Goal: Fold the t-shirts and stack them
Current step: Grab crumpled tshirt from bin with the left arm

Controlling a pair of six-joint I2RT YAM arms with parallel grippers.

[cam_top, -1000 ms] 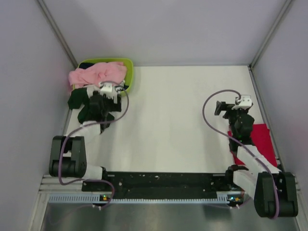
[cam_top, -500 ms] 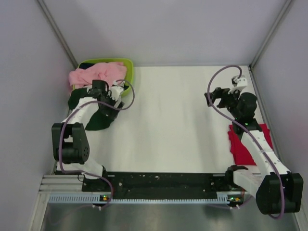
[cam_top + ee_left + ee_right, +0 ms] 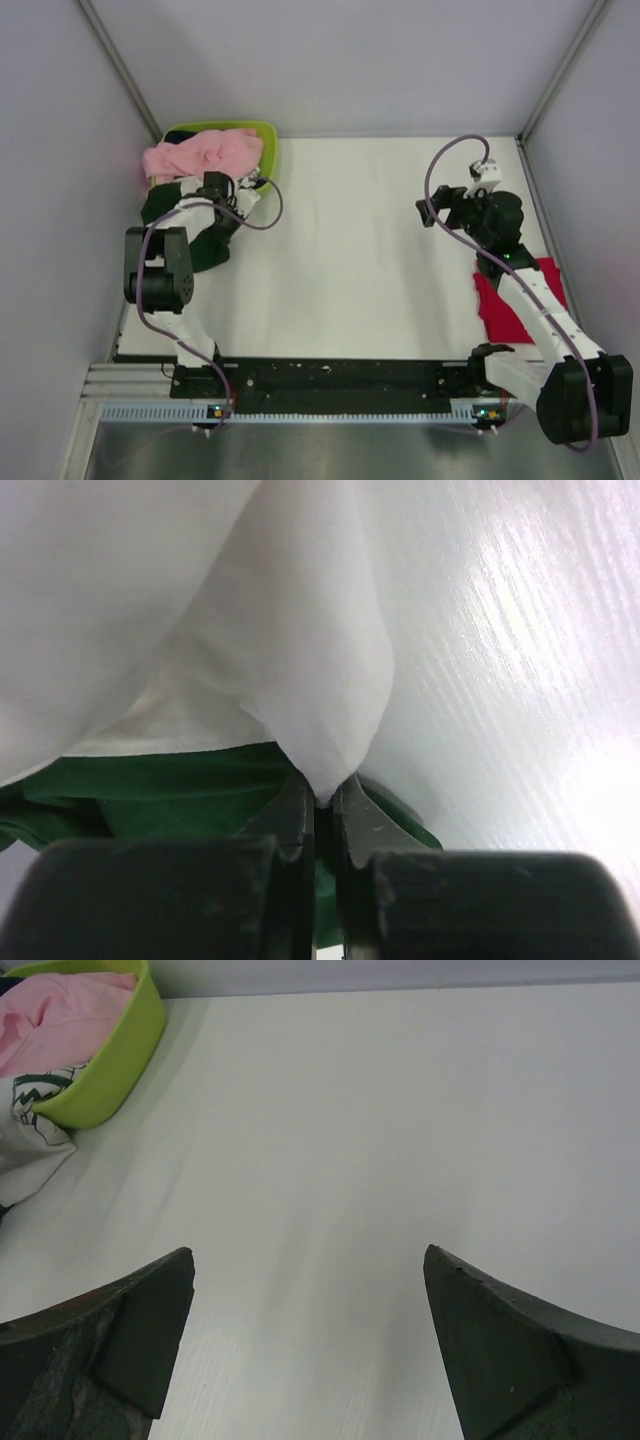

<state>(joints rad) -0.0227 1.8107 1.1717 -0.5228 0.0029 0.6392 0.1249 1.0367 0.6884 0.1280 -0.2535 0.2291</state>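
Note:
The white t-shirt with dark green sleeves [image 3: 190, 243] lies crumpled beside the basket at the table's far left. In the left wrist view its white cloth [image 3: 280, 630] hangs over a green part [image 3: 170, 780]. My left gripper [image 3: 322, 792] is shut on a pinch of that white cloth, and from above it sits at the basket's near edge [image 3: 230, 195]. The red t-shirt [image 3: 522, 300] lies flat at the right edge, partly under my right arm. My right gripper [image 3: 430, 212] hovers open over bare table, away from the red shirt, with nothing between its fingers [image 3: 165, 1300].
A lime-green basket [image 3: 268, 150] at the far left holds a pink cloth [image 3: 200, 155]; the right wrist view shows the basket [image 3: 115, 1070], the pink cloth [image 3: 60, 1020] and printed white cloth [image 3: 30, 1130]. White table [image 3: 350, 250] spreads between the arms. Grey walls close in both sides.
My left gripper has come down and shut on the white cloth. My right arm has risen off the red shirt and swung up and left, still open.

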